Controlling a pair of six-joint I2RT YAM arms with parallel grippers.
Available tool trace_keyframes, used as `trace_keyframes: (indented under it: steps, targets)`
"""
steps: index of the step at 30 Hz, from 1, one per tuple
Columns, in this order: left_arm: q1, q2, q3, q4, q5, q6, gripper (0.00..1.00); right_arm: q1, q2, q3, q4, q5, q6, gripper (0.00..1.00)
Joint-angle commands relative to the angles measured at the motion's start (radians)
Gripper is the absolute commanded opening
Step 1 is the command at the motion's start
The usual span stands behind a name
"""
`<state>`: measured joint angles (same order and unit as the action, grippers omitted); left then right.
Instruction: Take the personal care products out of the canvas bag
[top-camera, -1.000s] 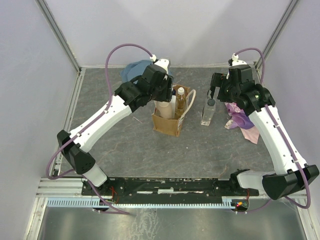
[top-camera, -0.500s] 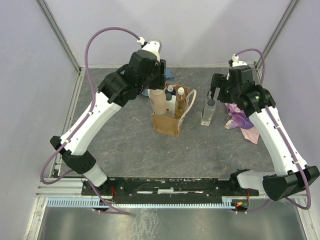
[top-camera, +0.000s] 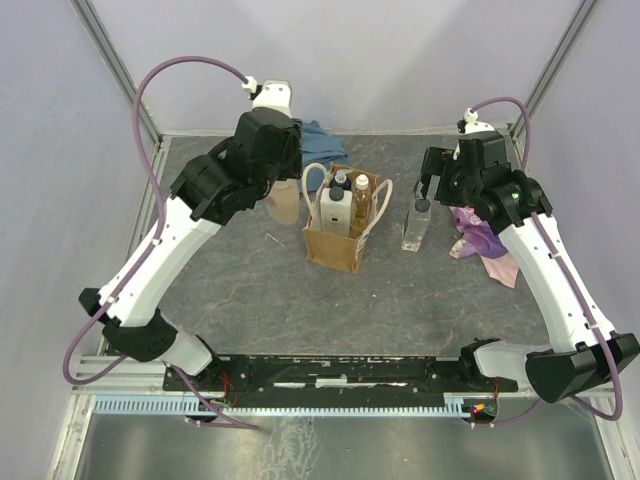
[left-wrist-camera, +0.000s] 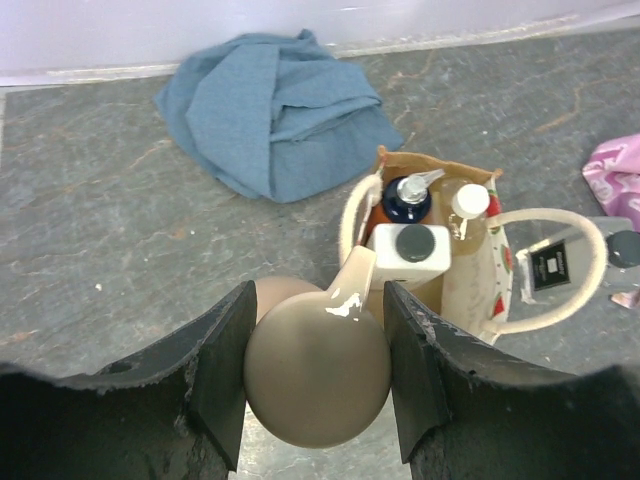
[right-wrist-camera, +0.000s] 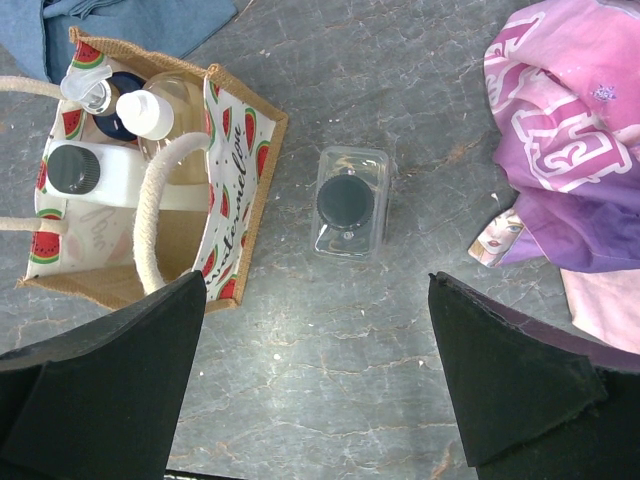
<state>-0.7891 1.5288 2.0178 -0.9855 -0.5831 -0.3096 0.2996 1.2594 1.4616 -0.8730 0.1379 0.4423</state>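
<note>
My left fingers (left-wrist-camera: 225, 370) clamp beige pump bottle (left-wrist-camera: 315, 375), held above worktop (top-camera: 250, 290) just left of canvas bag (top-camera: 330, 245). My right fingers (right-wrist-camera: 510, 370) wide, above clear bottle (right-wrist-camera: 350, 203), apart. White bottle (left-wrist-camera: 410, 250) upright in bag, leftward of free right fingers.

Blue cloth (left-wrist-camera: 275, 115), pink-purple cloth (right-wrist-camera: 570, 130)

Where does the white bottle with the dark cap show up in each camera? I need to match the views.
Top external: the white bottle stands in the canvas bag, near the centre of the frame.
Left wrist: centre, in the bag, just beyond the beige bottle in the foreground.
Right wrist: upper left, inside the bag, cap up.
Shared landmark: the bag's cream rope handles.
</note>
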Motion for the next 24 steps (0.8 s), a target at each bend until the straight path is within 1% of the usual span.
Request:
trace_keyframes:
  steps: [1, 5, 7, 11, 16, 18, 22, 24]
  targets:
    - [0.058, -0.128, -0.092, 0.17, -0.07, 0.011, 0.48, -0.002, -0.029, 0.01, 0.034, -0.007, 0.009, 1.0]
    - [0.18, -0.162, -0.195, 0.187, 0.051, -0.034, 0.49, -0.002, -0.035, 0.01, 0.031, -0.008, 0.009, 1.0]
    - [0.223, -0.181, -0.261, 0.217, 0.082, -0.041, 0.49, -0.002, -0.037, 0.012, 0.029, -0.01, 0.01, 1.0]
    - [0.281, -0.207, -0.386, 0.284, 0.133, -0.042, 0.48, -0.002, -0.04, 0.01, 0.026, -0.011, 0.011, 1.0]
    - [0.321, -0.245, -0.549, 0.398, 0.166, -0.04, 0.48, -0.003, -0.042, 0.002, 0.028, -0.027, 0.018, 1.0]
    - [0.329, -0.26, -0.612, 0.444, 0.177, -0.046, 0.48, -0.002, -0.042, -0.006, 0.035, -0.055, 0.023, 1.0]
    - [0.336, -0.272, -0.712, 0.516, 0.183, -0.057, 0.48, 0.0, -0.029, -0.008, 0.075, -0.213, 0.004, 1.0]
    - [0.337, -0.27, -0.749, 0.538, 0.185, -0.064, 0.48, 0.014, -0.018, 0.006, 0.084, -0.263, -0.002, 0.99]
